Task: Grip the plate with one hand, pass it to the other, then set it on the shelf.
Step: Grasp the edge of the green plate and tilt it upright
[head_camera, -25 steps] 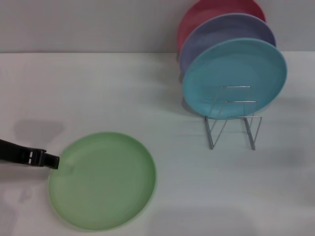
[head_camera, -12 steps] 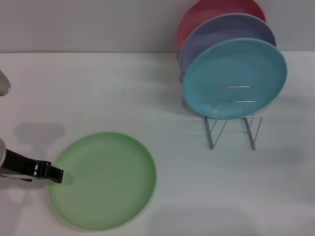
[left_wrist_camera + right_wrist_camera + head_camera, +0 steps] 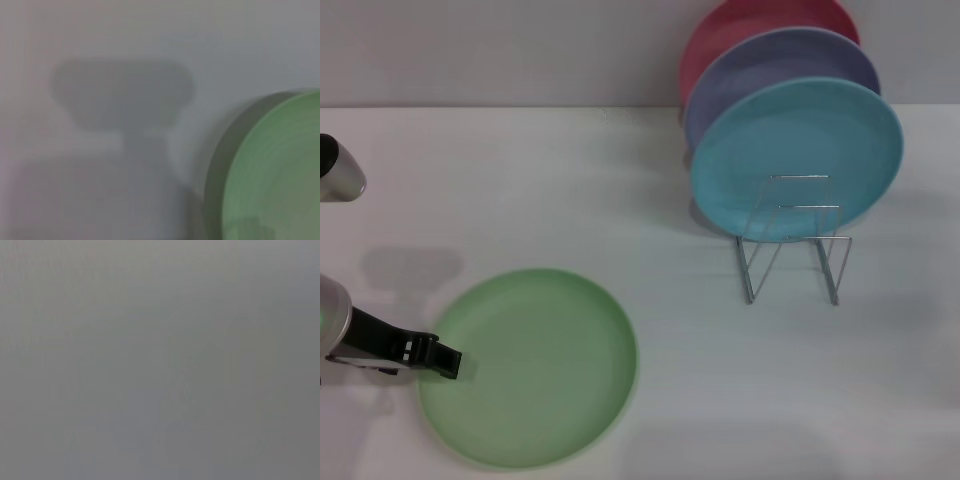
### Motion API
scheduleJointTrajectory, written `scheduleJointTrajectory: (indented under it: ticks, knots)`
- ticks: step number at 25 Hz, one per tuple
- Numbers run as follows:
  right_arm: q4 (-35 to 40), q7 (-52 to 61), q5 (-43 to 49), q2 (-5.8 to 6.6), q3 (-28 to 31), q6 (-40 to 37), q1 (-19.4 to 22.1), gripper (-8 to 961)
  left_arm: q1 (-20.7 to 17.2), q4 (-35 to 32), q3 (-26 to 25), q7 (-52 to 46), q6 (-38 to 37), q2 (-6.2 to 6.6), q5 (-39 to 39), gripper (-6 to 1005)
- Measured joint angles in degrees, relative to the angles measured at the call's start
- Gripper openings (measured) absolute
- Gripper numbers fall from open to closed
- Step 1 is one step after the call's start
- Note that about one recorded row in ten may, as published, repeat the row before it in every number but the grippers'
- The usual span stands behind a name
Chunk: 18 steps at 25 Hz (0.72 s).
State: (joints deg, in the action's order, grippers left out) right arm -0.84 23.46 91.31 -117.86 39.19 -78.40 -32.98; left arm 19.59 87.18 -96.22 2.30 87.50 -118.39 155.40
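Plate (image 3: pixel 528 366) looks light, stiff, slick plastic; left gripper (image 3: pixel 448 362) at its left rim, finger state unclear — pinch rim there.

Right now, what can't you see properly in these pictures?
- Left claw: in the head view only a dark tip shows at the plate rim; open or shut is unclear.
- Right claw: in no view; the right wrist view is plain grey.
- Plate: cut off by the left wrist view's edge.
- Red plate: mostly hidden behind the lavender plate and the blue plate.
- Shelf: its back is hidden by those plates.
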Motion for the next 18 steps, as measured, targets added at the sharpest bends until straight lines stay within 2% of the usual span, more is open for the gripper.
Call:
scheduleJointTrajectory:
  ticks: [17,18]
  knots:
    - [0.05,0.01,0.0,0.0,0.0,-0.02,-0.17,666,1.99,-2.54,1.89,0.16,-0.69,0.09,1.62,603]
    - [0.05,0.01,0.0,0.0,0.0,-0.03,-0.17,666,2.06,-2.64,1.9,0.19,-0.73,0.09,1.63,527]
